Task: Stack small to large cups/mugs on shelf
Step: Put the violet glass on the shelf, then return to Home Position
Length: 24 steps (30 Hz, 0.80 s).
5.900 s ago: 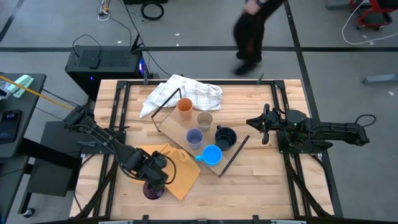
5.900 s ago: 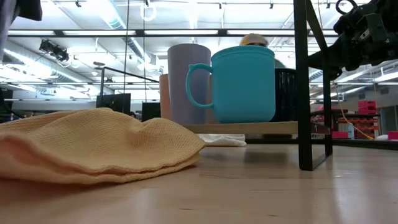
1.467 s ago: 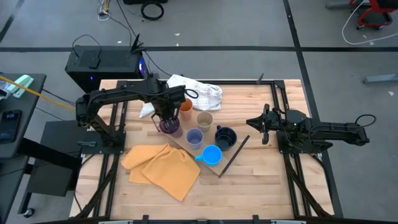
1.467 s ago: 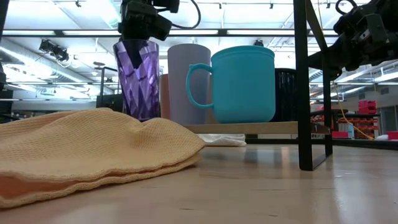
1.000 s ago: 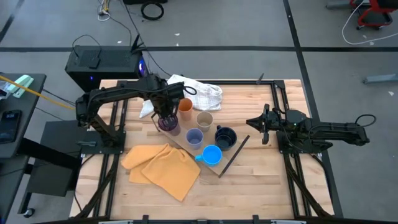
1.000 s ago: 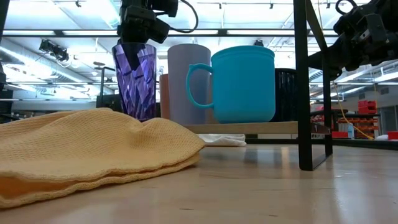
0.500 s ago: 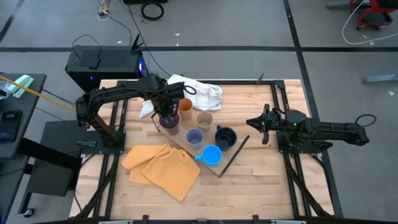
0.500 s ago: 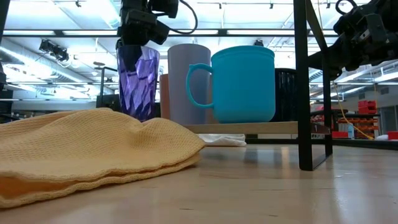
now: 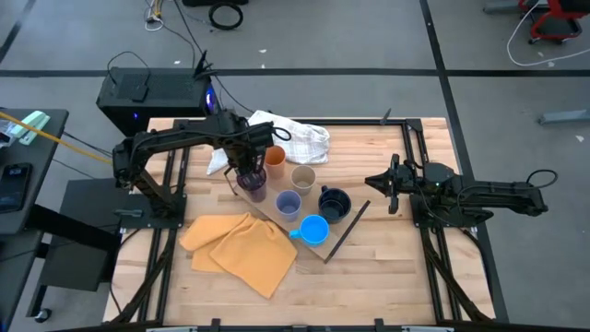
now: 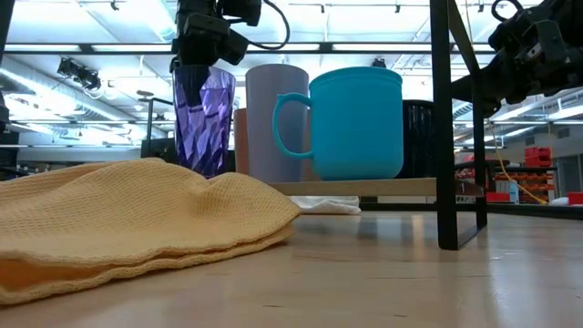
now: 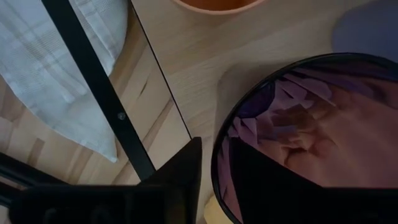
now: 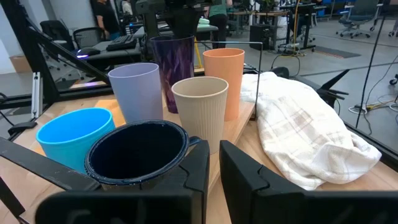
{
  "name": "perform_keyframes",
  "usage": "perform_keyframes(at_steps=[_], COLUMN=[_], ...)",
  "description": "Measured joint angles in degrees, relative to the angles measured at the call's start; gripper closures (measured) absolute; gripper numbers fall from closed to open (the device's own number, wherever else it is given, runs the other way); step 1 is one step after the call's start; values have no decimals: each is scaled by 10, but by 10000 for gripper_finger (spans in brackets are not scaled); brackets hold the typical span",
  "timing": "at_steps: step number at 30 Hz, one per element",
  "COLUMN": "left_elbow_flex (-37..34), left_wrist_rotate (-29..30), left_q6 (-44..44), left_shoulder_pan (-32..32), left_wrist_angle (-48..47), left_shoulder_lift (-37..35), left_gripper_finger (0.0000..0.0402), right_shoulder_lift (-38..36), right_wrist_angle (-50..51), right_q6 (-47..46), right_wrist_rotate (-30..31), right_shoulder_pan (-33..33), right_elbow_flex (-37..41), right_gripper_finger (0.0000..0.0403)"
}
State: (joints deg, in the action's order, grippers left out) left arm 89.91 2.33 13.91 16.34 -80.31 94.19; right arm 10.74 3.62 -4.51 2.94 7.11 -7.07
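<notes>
So, high view first: my left gripper (image 9: 247, 171) sits right over the dark purple cup (image 9: 253, 184), which stands on the shelf (image 9: 263, 205) at its back-left end, just beside the orange cup (image 9: 274, 158). My right gripper (image 9: 373, 184) waits well off to the right side.

Low view: the purple cup looks upright and flat on the board, with my left gripper at its top. You can't judge upright from overhead, so that's the useful bit.

Left wrist view: my fingers (image 11: 183, 171) straddle the rim, one outside and one inside, and a sliver of wood shows between the outer one and the rim, so I'd call them loose, not clamping. Only this view shows that. My take: spread evenly and lift straight up, since dragging the inner finger sideways could tip the cup into the orange one.

Right wrist view: my right fingers sit nearly together, holding nothing. From here all six cups line up on the shelf, purple at the far end, which no other view shows so plainly.
</notes>
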Motion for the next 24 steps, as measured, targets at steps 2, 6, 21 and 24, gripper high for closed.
perform_keyframes(at_steps=[2, 6, 21, 24], left_elbow_flex=[0, 0, 86, 118], left_wrist_rotate=[0, 0, 0, 0], left_q6=[0, -1, -2, -2], left_shoulder_pan=[0, 0, 0, 0], left_wrist_angle=[0, 0, -17, -42], left_shoulder_lift=[0, 0, -1, -1], left_gripper_finger=[304, 289, 244, 245], right_shoulder_lift=[0, 0, 0, 0], right_wrist_angle=[0, 0, 0, 0], right_q6=[0, 0, 0, 0], right_wrist_rotate=[0, 0, 0, 0], right_shoulder_pan=[0, 0, 0, 0], right_elbow_flex=[0, 0, 0, 0], right_gripper_finger=[357, 357, 357, 357])
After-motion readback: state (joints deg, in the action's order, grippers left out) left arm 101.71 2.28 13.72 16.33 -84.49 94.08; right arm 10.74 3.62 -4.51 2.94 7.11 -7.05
